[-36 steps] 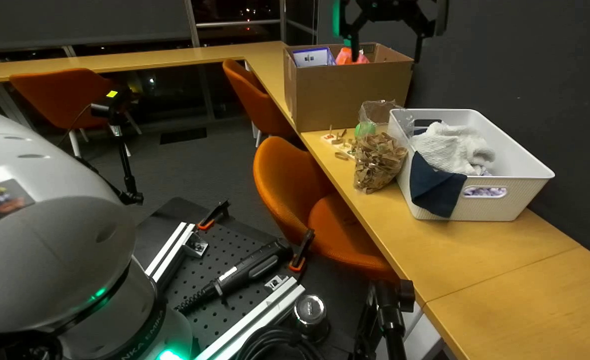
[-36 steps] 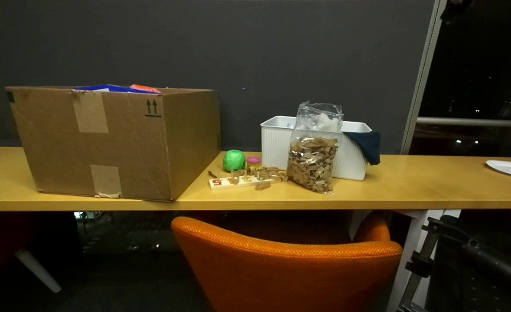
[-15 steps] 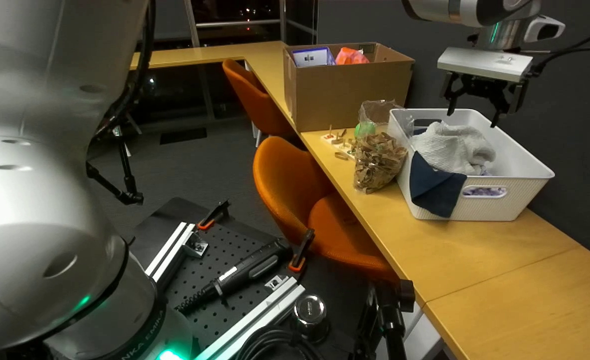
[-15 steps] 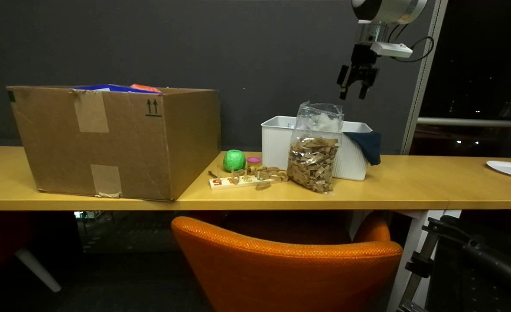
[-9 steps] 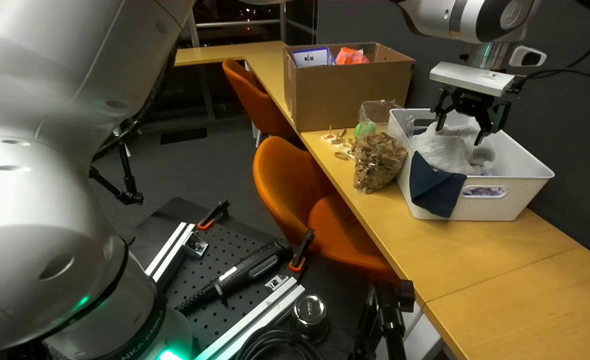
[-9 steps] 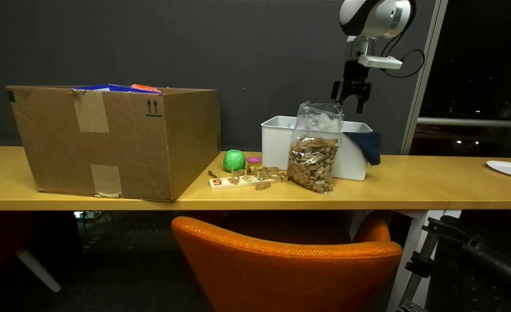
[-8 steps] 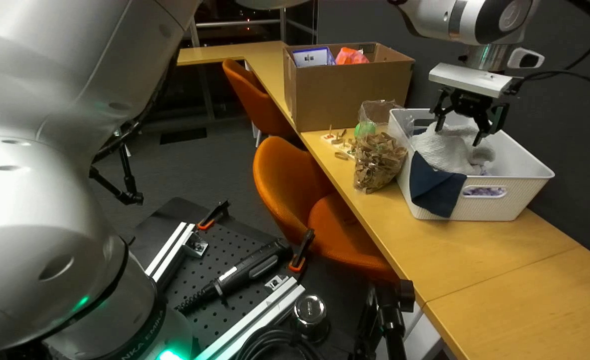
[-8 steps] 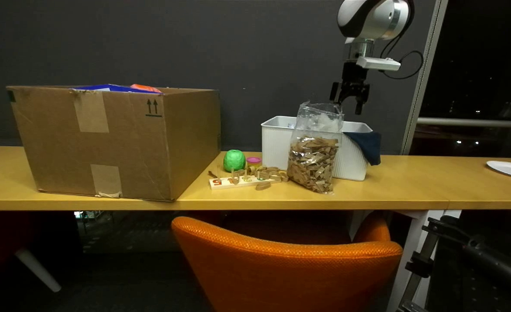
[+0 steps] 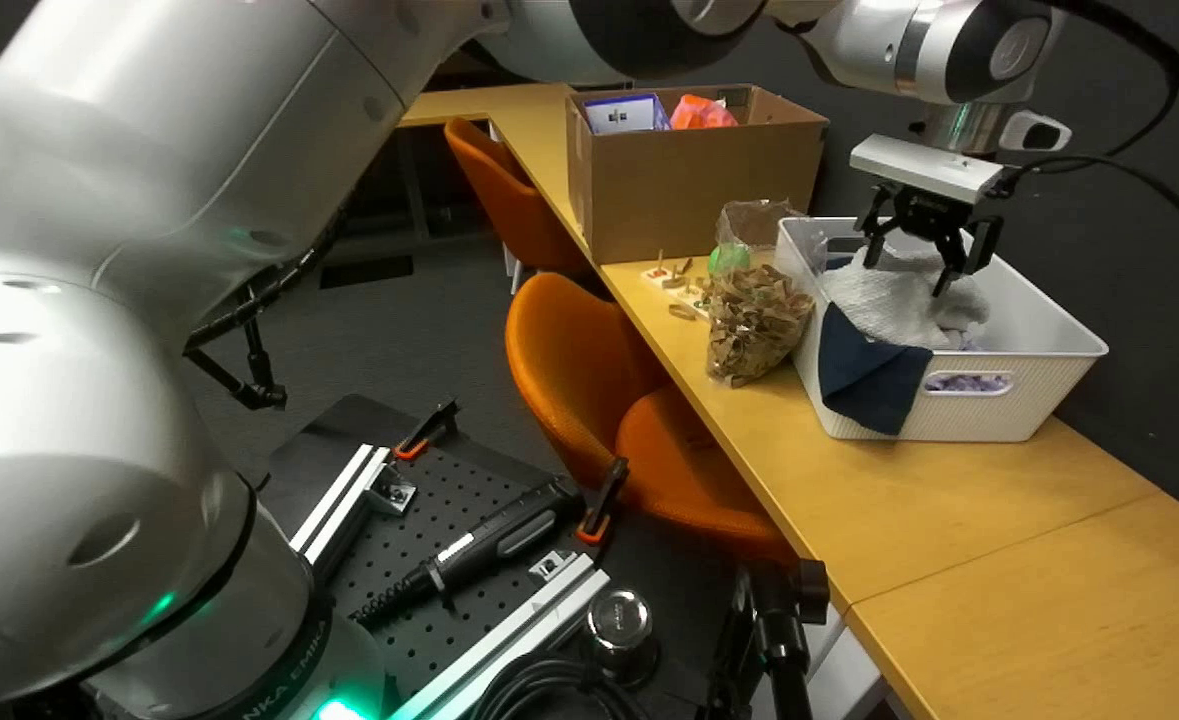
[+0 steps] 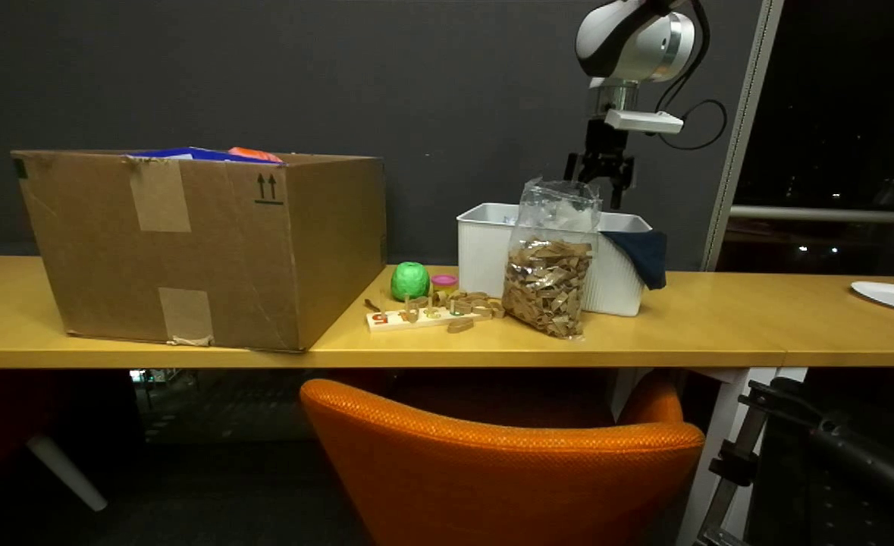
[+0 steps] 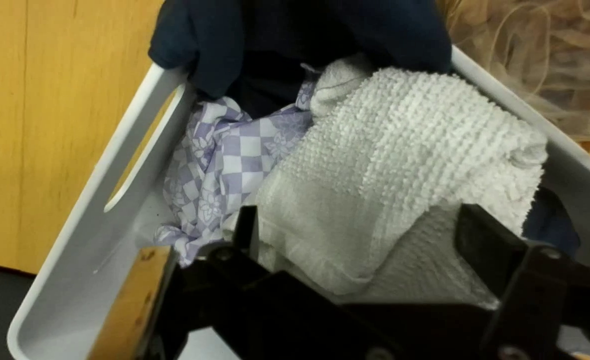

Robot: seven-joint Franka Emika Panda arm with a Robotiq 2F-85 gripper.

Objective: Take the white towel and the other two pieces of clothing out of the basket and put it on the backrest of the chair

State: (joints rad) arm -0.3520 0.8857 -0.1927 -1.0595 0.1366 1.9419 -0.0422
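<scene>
My gripper [image 11: 360, 222] is spread wide, holding nothing, its tips over the white towel [image 11: 405, 145] heaped in the basket [image 9: 969, 418]; whether they touch it, I can't tell. One tip stands near the checked cloth [image 11: 244, 150], so closing low could pinch both. A shallow grip on the towel might slip. Lifting may also drag the navy garment [image 9: 869, 375] draped over the rim. Just outside, the clear bag [image 9: 757, 320] stands between basket and chair [image 9: 594, 385], where a trailing corner could tip it. The cardboard box [image 9: 704, 190] sits farther along the table [image 9: 949, 520].
</scene>
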